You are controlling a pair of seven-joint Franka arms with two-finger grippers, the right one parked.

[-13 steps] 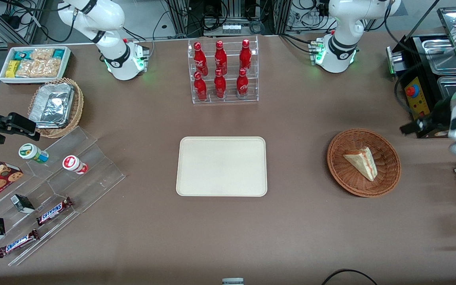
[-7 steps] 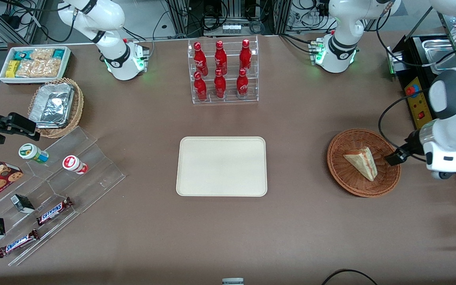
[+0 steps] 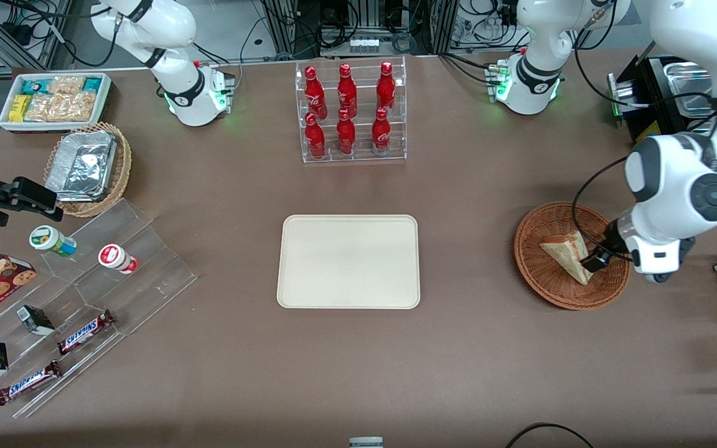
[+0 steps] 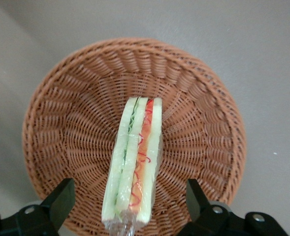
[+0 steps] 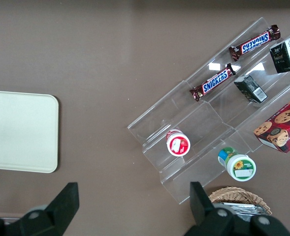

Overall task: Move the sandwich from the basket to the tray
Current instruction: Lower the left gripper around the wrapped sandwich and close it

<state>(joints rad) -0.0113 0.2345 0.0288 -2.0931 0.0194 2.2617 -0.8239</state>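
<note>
Right, sandwich [image 3: 567, 256] sits in the basket [image 3: 545, 283], lower-right part of the front frame, lying flat w/ its point aimed down-frame. Gripper [image 3: 595, 258] hangs over the basket's edge toward the working arm's end of the table, just beside the sandwich, looks to overlap its edge from above. Wrist cam: sandwich [image 4: 135, 164] runs lengthwise between the two fingers [image 4: 61, 200], red & green filling stripe facing the lens, basket [image 4: 76, 98] weave all round it. Jaws open wide, one finger each side of the wedge, clear gap to the bread on both, nothing gripped. Tray [image 3: 348, 261] is mid-frame in the front view, well apart from the basket, bare cream surface. Coke bottle rack [image 3: 351, 112] stands above the tray in frame, farther from the front cam.
</note>
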